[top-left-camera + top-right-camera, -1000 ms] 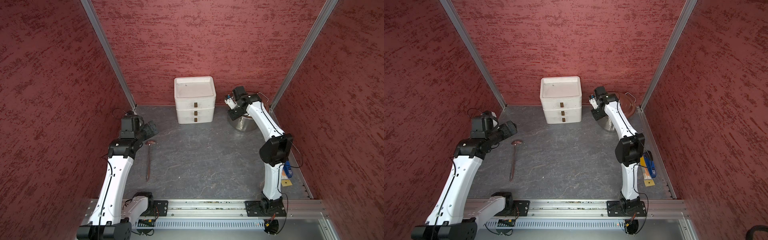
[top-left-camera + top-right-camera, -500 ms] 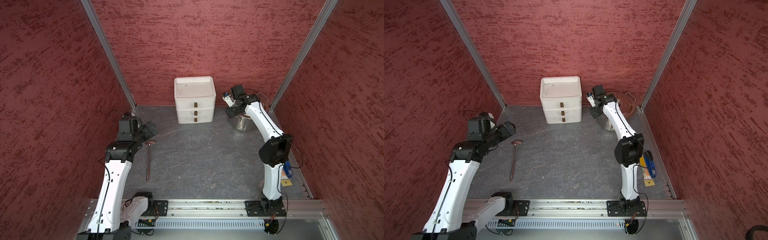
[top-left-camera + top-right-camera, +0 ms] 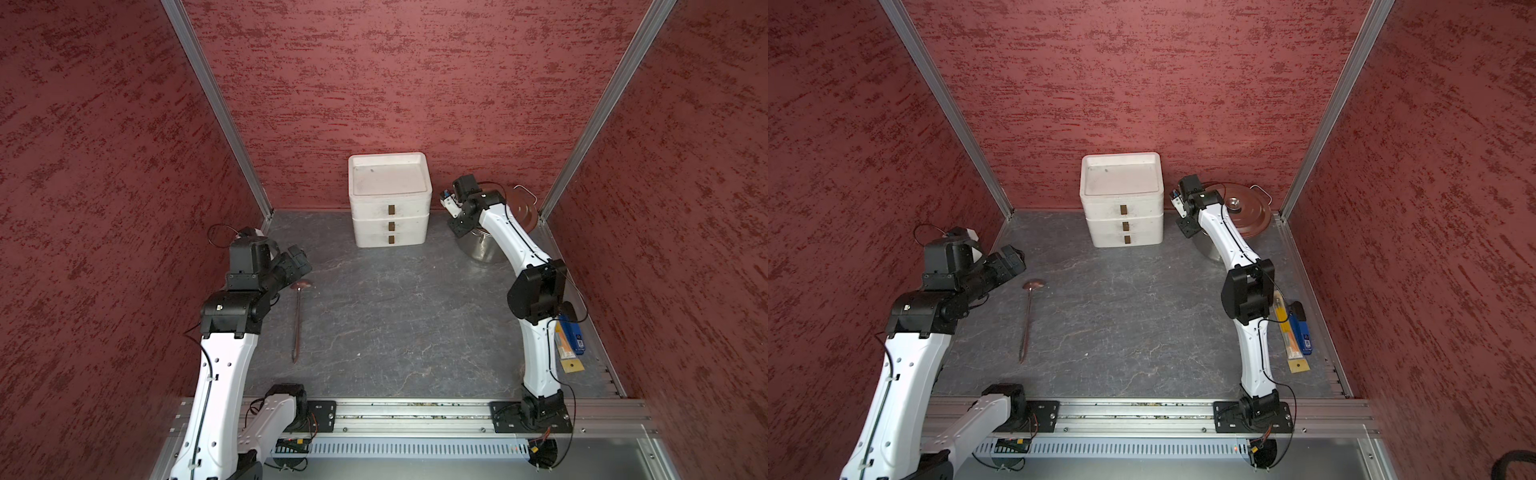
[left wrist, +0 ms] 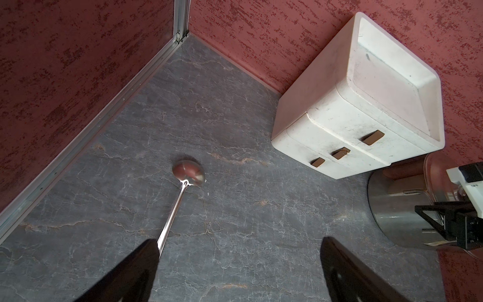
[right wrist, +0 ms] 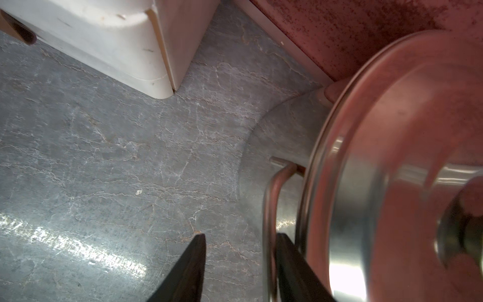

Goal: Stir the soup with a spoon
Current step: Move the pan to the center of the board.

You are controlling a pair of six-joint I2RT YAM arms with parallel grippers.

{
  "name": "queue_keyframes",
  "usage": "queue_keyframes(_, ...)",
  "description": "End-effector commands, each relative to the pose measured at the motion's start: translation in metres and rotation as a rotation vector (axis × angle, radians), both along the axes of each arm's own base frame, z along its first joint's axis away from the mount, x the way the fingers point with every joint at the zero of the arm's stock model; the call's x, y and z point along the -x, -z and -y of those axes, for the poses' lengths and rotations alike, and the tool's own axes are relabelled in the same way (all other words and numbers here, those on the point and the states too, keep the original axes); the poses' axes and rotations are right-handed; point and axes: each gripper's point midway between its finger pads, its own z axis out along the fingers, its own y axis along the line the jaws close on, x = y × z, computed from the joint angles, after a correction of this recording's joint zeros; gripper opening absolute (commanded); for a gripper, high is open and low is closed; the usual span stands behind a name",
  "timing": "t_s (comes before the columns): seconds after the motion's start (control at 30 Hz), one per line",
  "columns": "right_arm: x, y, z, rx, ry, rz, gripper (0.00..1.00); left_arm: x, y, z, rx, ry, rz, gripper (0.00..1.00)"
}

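On the grey tabletop (image 3: 395, 324) beside the left arm, the spoon (image 3: 296, 324) lies flat, bowl toward the back wall; the left gripper (image 4: 238, 239) hovers above it, released wide, grasping nothing. At the back right corner, the right gripper (image 5: 240, 235) stands parted and unclenched at the lidded pot (image 3: 482, 249); the pot's wire handle (image 5: 270, 198) runs just beside one finger (image 5: 292, 266).
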Motion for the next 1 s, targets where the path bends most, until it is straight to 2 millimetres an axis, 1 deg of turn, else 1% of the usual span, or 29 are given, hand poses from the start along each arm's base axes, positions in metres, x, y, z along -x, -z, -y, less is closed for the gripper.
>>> queue_keyframes(0.0, -0.010, -0.009, 0.005, 0.011, 0.011, 0.041, 0.41, 0.000, 0.003, -0.002, -0.005, -0.012, -0.009, 1.00)
queue_keyframes(0.17, -0.012, -0.007, 0.010, 0.018, 0.016, 0.046, 0.31, -0.003, -0.003, -0.003, -0.016, -0.014, 0.001, 1.00)
queue_keyframes(0.3, -0.016, -0.005, 0.018, 0.025, 0.029, 0.055, 0.23, -0.003, -0.007, -0.005, -0.022, -0.022, 0.011, 1.00)
queue_keyframes(0.47, -0.020, -0.007, 0.019, 0.029, 0.019, 0.074, 0.13, -0.001, -0.011, -0.007, -0.034, -0.031, 0.016, 1.00)
queue_keyframes(0.5, -0.020, -0.007, 0.019, 0.030, 0.016, 0.075, 0.10, 0.000, -0.013, -0.008, -0.039, -0.031, 0.019, 1.00)
queue_keyframes(0.57, -0.020, -0.007, 0.019, 0.032, 0.013, 0.078, 0.00, 0.001, -0.016, -0.009, -0.047, -0.032, 0.023, 1.00)
queue_keyframes(0.63, -0.020, -0.010, 0.019, 0.026, 0.013, 0.086, 0.00, 0.002, -0.018, -0.009, -0.054, -0.032, 0.022, 1.00)
queue_keyframes(0.77, -0.014, -0.025, 0.014, -0.014, 0.005, 0.110, 0.00, 0.004, -0.022, -0.009, -0.057, -0.029, 0.023, 1.00)
queue_keyframes(0.87, 0.000, -0.036, 0.007, -0.054, 0.000, 0.105, 0.00, 0.008, -0.025, -0.009, -0.059, -0.026, 0.022, 1.00)
queue_keyframes(0.97, 0.022, -0.040, -0.007, -0.068, -0.031, 0.086, 0.00, 0.009, -0.029, -0.007, -0.059, -0.011, 0.025, 1.00)
